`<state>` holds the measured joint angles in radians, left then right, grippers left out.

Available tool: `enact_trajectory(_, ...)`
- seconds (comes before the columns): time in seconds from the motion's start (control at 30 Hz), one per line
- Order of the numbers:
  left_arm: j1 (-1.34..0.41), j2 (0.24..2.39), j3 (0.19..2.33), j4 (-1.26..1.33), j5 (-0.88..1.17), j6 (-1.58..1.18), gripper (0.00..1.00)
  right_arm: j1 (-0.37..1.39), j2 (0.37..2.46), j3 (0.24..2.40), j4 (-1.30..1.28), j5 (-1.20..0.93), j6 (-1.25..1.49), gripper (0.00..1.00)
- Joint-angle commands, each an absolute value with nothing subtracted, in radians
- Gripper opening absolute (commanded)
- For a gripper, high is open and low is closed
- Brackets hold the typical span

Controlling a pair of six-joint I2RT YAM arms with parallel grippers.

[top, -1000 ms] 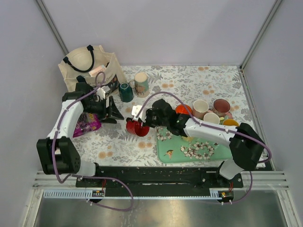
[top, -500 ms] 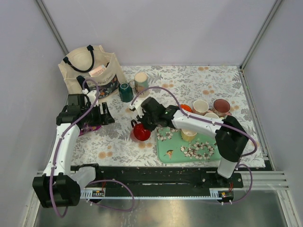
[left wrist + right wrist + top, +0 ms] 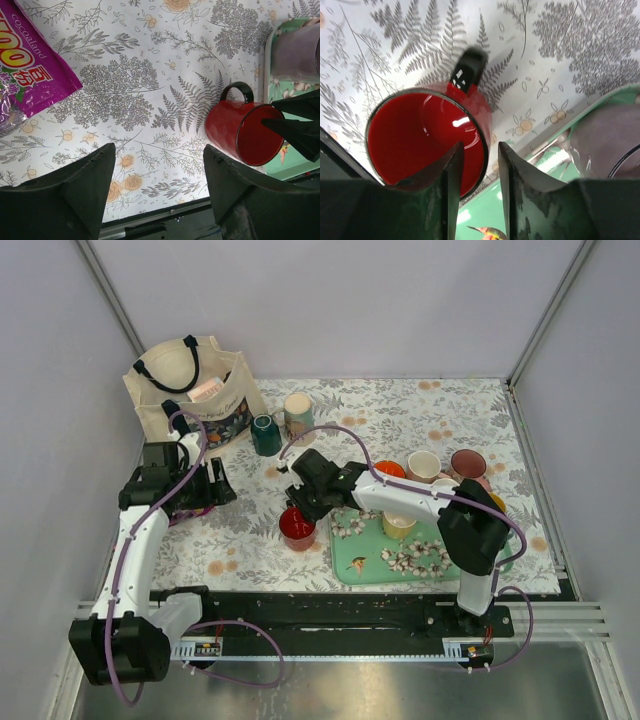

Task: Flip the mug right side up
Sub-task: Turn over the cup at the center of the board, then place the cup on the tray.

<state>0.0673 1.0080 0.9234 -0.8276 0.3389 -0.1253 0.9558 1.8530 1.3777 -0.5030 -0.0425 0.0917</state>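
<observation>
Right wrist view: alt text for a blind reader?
A red mug stands upright on the fern-print cloth, mouth toward the camera, black handle at top. The open gripper straddles its near rim; a green tray edges in at right.

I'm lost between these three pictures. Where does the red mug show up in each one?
Top view: red mug just left of centre, by the green tray's left edge.
Left wrist view: mug right of centre; tray at right edge.
Right wrist view: mug lower left; tray lower right.
Shared landmark: the green tray.
</observation>
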Motion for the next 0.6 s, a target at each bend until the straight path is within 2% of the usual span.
enact_trajectory(0.0, 0.066, 1.028, 0.923, -0.779, 0.322, -0.144, 0.74, 0.965, 1.850, 1.443, -0.431, -0.060, 0.137, 0.45)
enact_trajectory(0.2, 0.038, 1.072, 0.928, -0.781, 0.412, -0.186, 0.73, 0.942, 1.747, 1.453, -0.448, -0.115, 0.040, 0.59)
enact_trajectory(0.33, -0.052, 1.115, 0.934, -0.769, 0.445, -0.198, 0.73, 0.873, 1.628, 1.459, -0.517, -0.175, 0.005, 0.67)
enact_trajectory(0.47, -0.129, 1.213, 0.963, -0.770, 0.427, -0.206, 0.72, 0.804, 1.522, 1.505, -0.673, -0.195, -0.075, 0.88)
enact_trajectory(0.57, -0.205, 1.305, 1.008, -0.772, 0.405, -0.199, 0.72, 0.769, 1.392, 1.473, -0.707, -0.135, -0.161, 0.92)
